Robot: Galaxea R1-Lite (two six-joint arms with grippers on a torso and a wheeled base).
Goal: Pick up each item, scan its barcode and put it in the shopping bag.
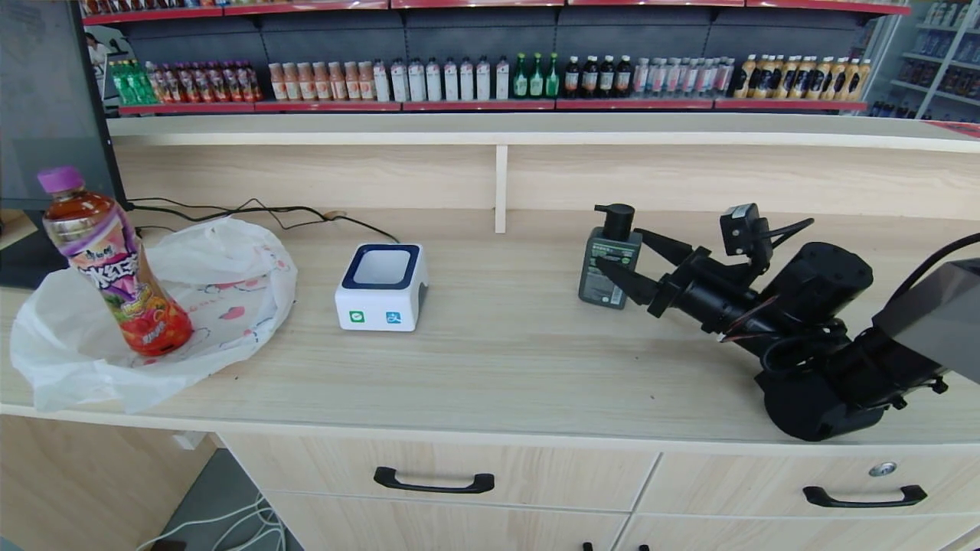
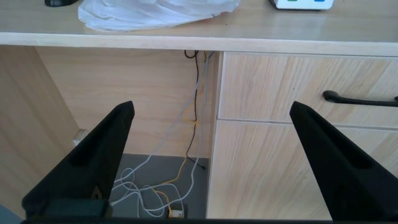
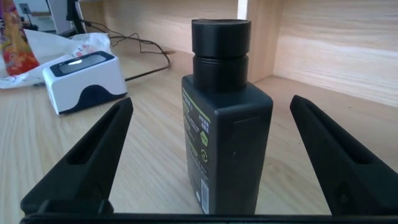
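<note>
While the right jaws stood spread wide either side of it, clear of both faces, the pump bottle (image 1: 610,260) stood upright on the tabletop (image 1: 490,360), right of centre. It looked rigid, slick, fairly heavy: best pinched across the flat body, below the pump.

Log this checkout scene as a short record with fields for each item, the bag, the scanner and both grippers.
pump bottle: upright on counter, within the right gripper gap
drink bottle: standing tilted on the bag
bag: spread flat at counter's left
scanner: mid-counter, between bag and pump bottle
right gripper: open, astride pump bottle
left gripper: open, below counter edge, facing drawers
</note>
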